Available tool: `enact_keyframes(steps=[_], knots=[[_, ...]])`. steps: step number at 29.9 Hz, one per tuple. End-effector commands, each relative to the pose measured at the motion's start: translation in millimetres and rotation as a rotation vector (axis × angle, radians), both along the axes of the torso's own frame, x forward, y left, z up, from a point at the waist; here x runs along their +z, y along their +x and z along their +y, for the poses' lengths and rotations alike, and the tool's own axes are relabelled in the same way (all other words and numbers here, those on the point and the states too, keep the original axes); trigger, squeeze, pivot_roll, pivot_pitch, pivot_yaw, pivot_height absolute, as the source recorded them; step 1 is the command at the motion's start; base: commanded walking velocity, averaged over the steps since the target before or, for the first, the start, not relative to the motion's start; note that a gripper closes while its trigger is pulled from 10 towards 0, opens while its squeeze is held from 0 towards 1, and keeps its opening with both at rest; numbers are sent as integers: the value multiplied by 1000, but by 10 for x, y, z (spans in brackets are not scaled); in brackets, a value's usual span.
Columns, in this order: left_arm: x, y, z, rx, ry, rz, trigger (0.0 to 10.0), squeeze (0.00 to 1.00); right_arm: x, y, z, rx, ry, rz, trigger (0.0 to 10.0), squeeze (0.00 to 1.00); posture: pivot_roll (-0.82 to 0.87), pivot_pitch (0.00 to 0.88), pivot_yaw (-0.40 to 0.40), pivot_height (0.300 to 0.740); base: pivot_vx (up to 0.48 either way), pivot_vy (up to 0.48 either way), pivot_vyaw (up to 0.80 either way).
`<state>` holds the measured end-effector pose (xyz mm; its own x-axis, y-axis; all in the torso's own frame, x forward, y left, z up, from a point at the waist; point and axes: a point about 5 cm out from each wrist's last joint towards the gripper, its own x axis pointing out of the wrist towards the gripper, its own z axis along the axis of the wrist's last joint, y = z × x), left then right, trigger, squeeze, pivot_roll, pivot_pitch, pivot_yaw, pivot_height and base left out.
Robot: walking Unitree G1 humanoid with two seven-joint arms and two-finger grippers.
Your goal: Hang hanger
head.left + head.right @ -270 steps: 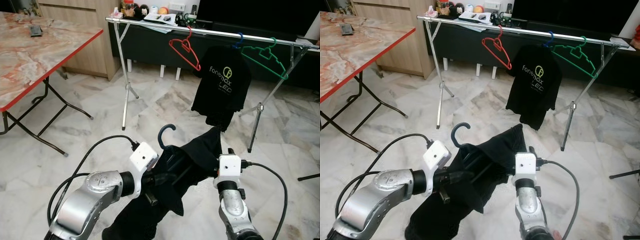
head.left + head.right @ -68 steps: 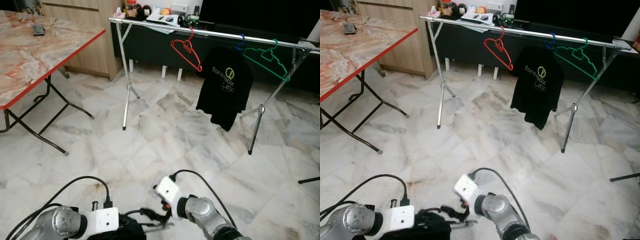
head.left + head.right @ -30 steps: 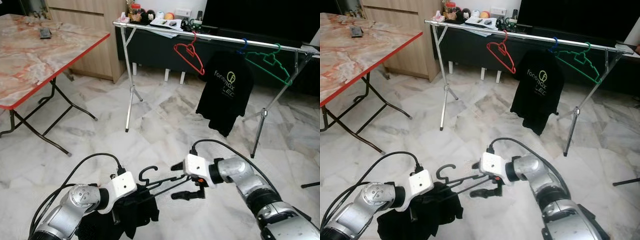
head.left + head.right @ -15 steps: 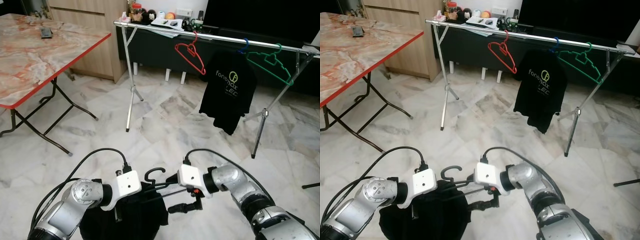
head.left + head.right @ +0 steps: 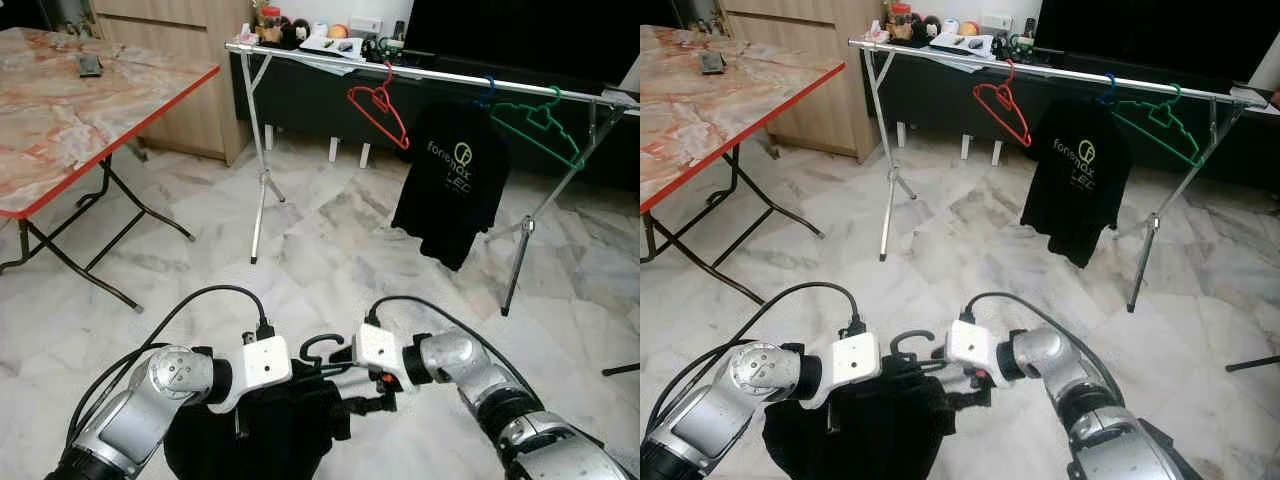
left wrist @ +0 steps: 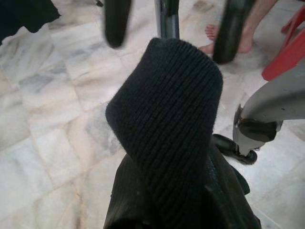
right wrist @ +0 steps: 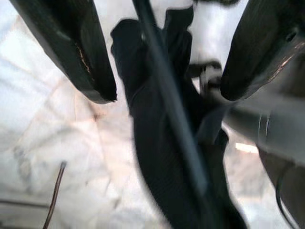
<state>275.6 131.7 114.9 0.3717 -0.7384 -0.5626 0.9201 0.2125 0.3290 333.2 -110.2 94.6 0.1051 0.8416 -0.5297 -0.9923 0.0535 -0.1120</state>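
Low over the marble floor (image 5: 330,250), close in front of the torso: left gripper (image 5: 300,385) and right gripper (image 5: 352,392) meeting at a dark hanger (image 5: 322,348), hook upturned between the two wrist cameras. Left fingers (image 6: 116,21) holding the hanger and garment, a fold of ribbed black garment (image 6: 167,119) bunched between them. Right fingers (image 7: 71,47) parted, hanger bar (image 7: 167,119) passing through the gap without visible touch on either pad. Draped from the hanger, black garment hanging in a heap below both wrists, near the floor. A person's bare foot (image 6: 212,38) on the tiles past the left fingers.

Farther ahead, well apart from the grippers: metal clothes rack (image 5: 420,72) on splayed legs, carrying a red hanger (image 5: 378,103), a black printed T-shirt (image 5: 452,180) on a blue hook, and a green hanger (image 5: 535,125). To the left, red-edged folding table (image 5: 70,120) with a marbled top. Behind the rack, a dark low cabinet with small items on top.
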Motion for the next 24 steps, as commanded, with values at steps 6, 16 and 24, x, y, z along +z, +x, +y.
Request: enact_keyframes(steps=[6, 16, 24], knots=[[-14, -36, -31, -37, 35, -1, 10000, 0, 158, 67, -2, 1, 78, 16, 10000, 0, 180, 111, -76, 740, 0, 0, 0], [-4, -48, -34, -43, 40, 3, 10000, 0, 15, -17, -31, 43, -5, 52, 10000, 0, 188, 110, -77, 740, 0, 0, 0], [-8, -51, -33, -43, 42, 4, 10000, 0, -80, -58, -72, 46, -74, 65, 10000, 0, 191, 105, -79, 740, 0, 0, 0]])
